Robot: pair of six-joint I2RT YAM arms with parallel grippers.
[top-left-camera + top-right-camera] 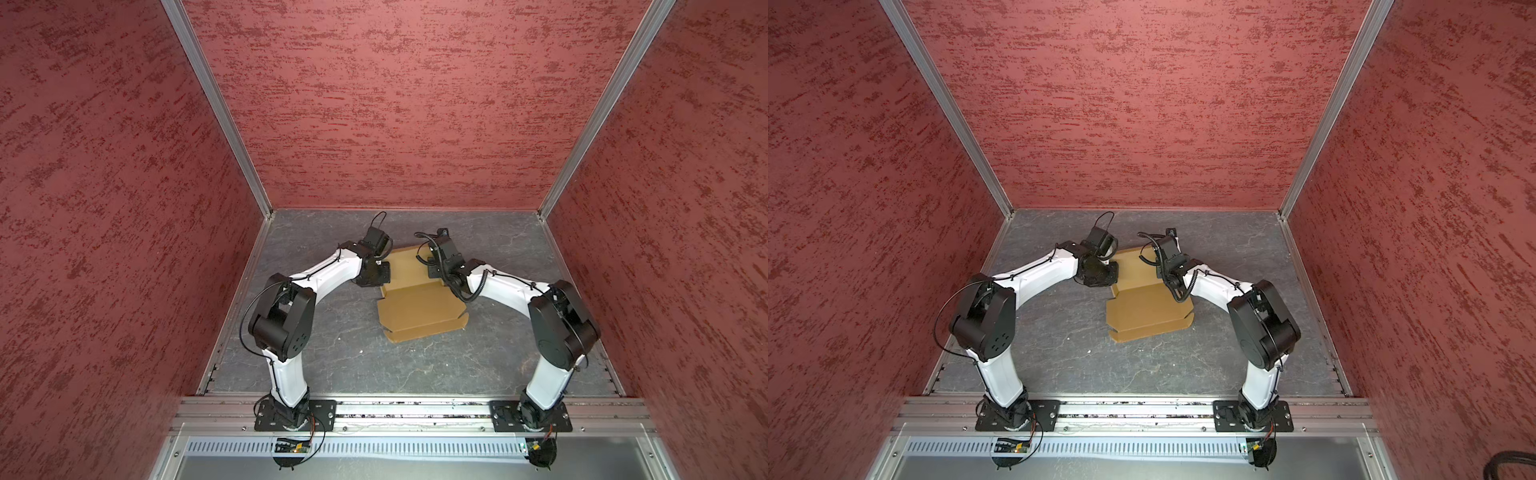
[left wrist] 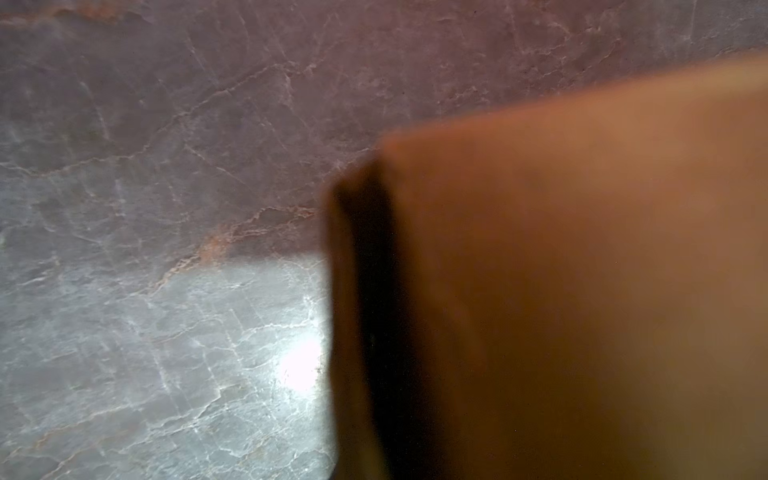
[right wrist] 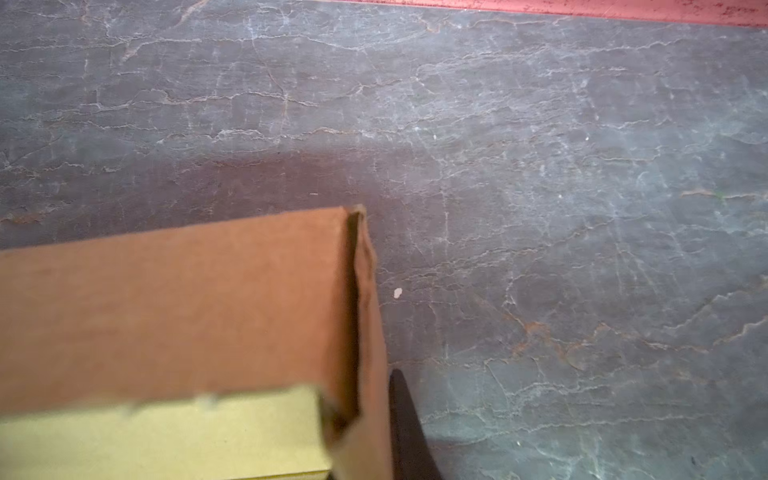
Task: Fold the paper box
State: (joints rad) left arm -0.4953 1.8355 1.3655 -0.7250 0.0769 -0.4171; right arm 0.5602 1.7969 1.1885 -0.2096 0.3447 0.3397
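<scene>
The paper box (image 1: 419, 309) (image 1: 1148, 309), plain tan cardboard, lies mid-table in both top views with its near panel flat and its far part raised into walls. My left gripper (image 1: 384, 272) sits at the left wall of that far part. In the left wrist view blurred cardboard (image 2: 582, 291) fills the space at the jaws and hides the fingers. My right gripper (image 1: 433, 270) is at the right wall. In the right wrist view the box corner (image 3: 166, 311) is close, and one dark finger (image 3: 409, 432) presses the outer face of the side wall. Both grippers are shut on cardboard.
The table (image 1: 332, 332) is grey and stone-patterned, enclosed by red textured walls (image 1: 395, 124) on three sides. An aluminium rail (image 1: 415, 409) carrying both arm bases runs along the front. A small white speck (image 3: 397, 293) lies beside the box.
</scene>
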